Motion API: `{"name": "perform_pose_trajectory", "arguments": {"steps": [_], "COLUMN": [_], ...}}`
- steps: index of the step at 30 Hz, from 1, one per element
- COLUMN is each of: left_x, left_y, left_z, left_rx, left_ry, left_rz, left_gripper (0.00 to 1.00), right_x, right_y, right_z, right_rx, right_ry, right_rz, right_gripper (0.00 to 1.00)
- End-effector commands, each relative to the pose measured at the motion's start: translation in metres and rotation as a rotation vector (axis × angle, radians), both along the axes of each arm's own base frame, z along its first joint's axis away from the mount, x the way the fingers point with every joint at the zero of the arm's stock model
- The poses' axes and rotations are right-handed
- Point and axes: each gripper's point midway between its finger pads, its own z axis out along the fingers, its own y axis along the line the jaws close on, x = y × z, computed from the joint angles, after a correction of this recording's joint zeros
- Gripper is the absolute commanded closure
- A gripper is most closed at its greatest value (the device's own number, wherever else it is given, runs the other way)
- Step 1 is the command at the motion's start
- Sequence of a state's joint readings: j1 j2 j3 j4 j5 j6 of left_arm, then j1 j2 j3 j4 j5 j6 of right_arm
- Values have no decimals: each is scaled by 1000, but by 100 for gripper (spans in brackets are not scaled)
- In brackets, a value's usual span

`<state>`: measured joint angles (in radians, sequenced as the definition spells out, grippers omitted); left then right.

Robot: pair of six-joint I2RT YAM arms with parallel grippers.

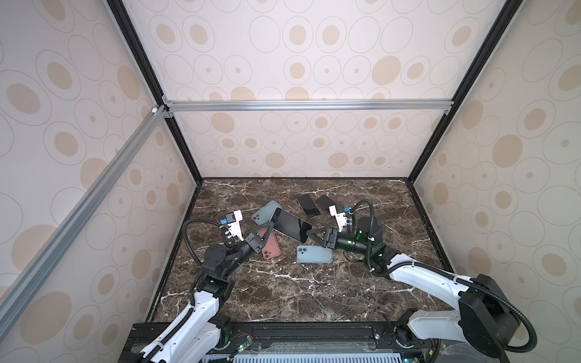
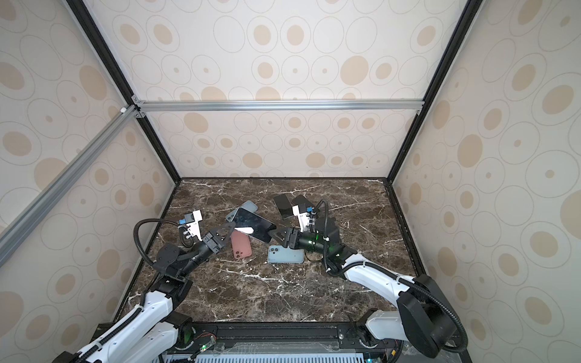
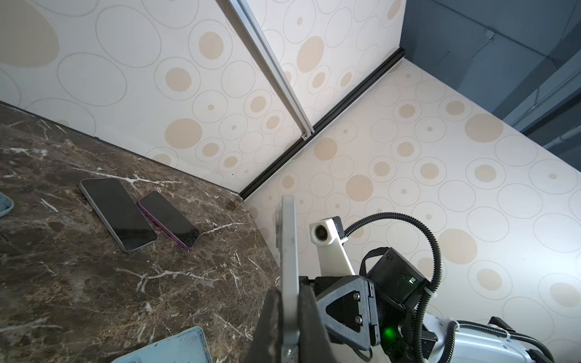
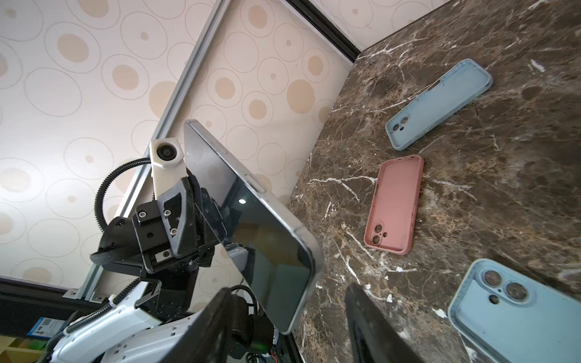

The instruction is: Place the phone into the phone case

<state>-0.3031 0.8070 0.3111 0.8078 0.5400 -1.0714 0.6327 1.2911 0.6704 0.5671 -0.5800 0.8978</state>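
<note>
One phone is in my grip, lifted off the worktop and stretched between my two claws near the middle of the scene, screen up and dark. My left claw is clamped tight on one short end. My right claw sits at the opposite end with its fingers spread on either side of the phone, a gap showing on both sides, so it has no hold on it.

I count three phones: the one I hold, plus two lying flat side by side toward the back of the worktop, a grey-edged phone and a purple-edged phone. I count three cases, all lying empty: a pink case just by my left claw, a light blue case just by my right claw, and a grey-blue case farther back, partly hidden by the raised phone in both top views.

The left wrist view shows the held phone edge-on between my left claw's fingers, and both lying phones in full, but only slivers of blue case. The right wrist view shows the phone's glossy screen and all three cases, two of them whole, with their camera cut-outs, yet neither lying phone.
</note>
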Motion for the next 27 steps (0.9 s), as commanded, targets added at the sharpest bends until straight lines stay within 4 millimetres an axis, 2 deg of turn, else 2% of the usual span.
{"name": "perform_pose_trajectory", "arguments": {"steps": [1, 10, 21, 27], "left_x": [-10, -10, -8, -8], "left_y": [8, 13, 19, 24], "left_z": [39, 43, 46, 39], "left_rx": [-91, -138, -188, -226], "left_ry": [-128, -142, -142, -127], "left_rz": [10, 26, 54, 71], "left_gripper": [100, 100, 100, 100], "right_x": [-2, -6, -5, -6], "right_y": [3, 11, 18, 19], "right_z": [11, 22, 37, 44], "right_rx": [58, 107, 179, 190], "right_ry": [-16, -31, -57, -84], "right_rz": [31, 101, 146, 150], "right_gripper": [43, 52, 57, 59]}}
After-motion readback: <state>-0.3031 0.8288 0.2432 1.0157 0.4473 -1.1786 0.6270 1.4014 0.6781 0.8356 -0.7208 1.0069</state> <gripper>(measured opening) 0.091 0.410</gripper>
